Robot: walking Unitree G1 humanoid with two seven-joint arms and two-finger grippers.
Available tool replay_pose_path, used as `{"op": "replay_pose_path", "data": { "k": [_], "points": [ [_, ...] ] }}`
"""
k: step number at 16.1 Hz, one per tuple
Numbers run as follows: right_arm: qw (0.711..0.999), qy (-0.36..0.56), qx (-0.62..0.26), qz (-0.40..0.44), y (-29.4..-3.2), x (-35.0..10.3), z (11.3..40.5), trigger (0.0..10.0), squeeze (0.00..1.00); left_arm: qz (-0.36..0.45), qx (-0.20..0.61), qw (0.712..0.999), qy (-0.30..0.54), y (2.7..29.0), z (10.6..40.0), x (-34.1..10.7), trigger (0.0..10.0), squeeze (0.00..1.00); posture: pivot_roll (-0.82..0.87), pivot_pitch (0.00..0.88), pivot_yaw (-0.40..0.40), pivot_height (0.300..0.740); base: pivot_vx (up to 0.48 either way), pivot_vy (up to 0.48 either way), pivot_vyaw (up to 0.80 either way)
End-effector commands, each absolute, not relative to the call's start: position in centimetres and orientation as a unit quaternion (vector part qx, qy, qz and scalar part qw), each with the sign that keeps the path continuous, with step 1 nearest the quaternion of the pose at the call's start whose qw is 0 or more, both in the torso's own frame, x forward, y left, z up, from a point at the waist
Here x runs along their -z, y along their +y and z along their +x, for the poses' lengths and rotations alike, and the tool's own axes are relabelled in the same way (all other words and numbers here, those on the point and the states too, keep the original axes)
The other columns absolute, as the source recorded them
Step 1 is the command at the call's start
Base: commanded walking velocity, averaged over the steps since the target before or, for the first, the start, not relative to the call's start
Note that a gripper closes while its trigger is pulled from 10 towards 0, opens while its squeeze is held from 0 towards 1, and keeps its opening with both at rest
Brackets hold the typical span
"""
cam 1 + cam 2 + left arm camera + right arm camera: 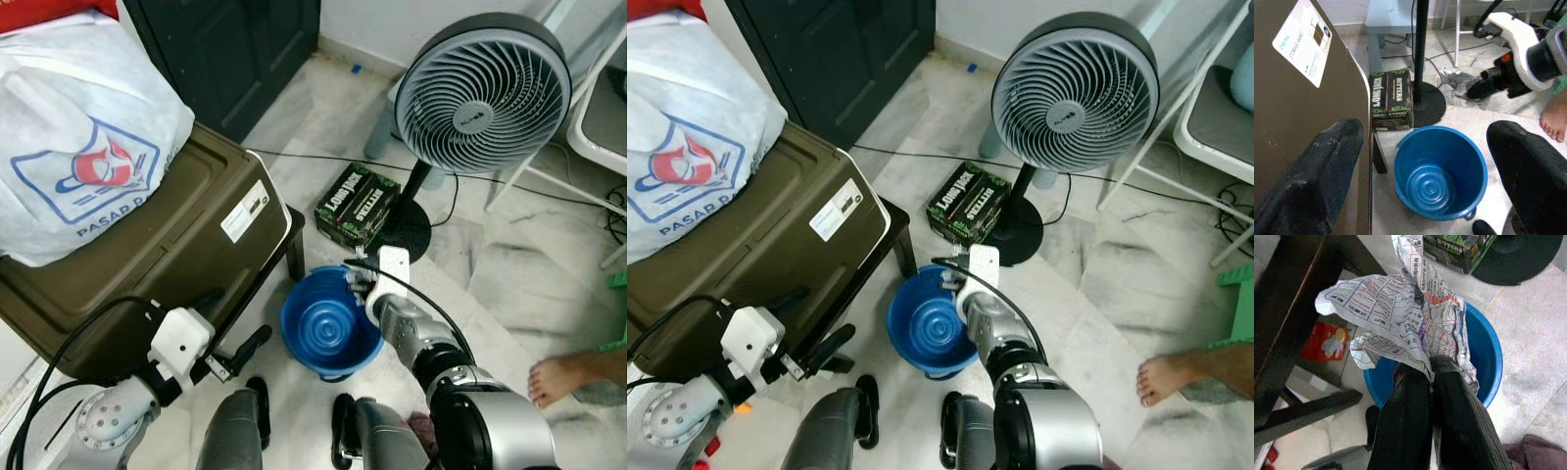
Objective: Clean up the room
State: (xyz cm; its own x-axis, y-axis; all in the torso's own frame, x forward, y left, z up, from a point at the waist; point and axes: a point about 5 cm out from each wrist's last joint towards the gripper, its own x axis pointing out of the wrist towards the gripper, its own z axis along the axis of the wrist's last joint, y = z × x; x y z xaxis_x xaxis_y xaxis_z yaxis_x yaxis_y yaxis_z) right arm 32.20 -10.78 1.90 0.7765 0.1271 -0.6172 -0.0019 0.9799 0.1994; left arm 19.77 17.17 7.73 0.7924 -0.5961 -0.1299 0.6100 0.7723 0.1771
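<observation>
Presently, the right gripper (pixel 1430 369) has its fingers pressed together on a crumpled newspaper sheet (pixel 1400 308), held above the blue bucket (pixel 328 328) on the marble floor. The left gripper (pixel 1420 171) stands wide open and empty — beside the olive-brown case (pixel 167 255), facing the bucket. A green bitters carton (pixel 355 206) sits by the fan (pixel 480 93) base — a person's bare foot (pixel 558 377) nearby.

One blue bucket (pixel 330 327), one crumpled newspaper (pixel 1400 318), one fan (pixel 482 93), one green carton (pixel 357 205), one bare foot (pixel 556 377).
</observation>
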Motion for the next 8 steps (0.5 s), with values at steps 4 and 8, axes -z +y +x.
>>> {"op": "replay_pose_path", "data": {
  "k": [4,8],
  "points": [
    [0.930,0.350,-0.043,0.099,-10.3,-1.2,31.6,10.0,0.00,0.104,0.324,0.939,0.059,17.5,19.5,-5.1,10.0,0.00,0.20,0.318,0.005,0.740,0.000,0.000,0.00],
    [0.930,0.349,-0.049,0.101,-10.1,-1.3,31.6,10.0,1.00,0.102,0.317,0.940,0.077,18.2,19.6,-2.6,10.0,0.00,0.19,0.313,-0.001,0.740,0.000,0.000,0.00]
  ]
}}
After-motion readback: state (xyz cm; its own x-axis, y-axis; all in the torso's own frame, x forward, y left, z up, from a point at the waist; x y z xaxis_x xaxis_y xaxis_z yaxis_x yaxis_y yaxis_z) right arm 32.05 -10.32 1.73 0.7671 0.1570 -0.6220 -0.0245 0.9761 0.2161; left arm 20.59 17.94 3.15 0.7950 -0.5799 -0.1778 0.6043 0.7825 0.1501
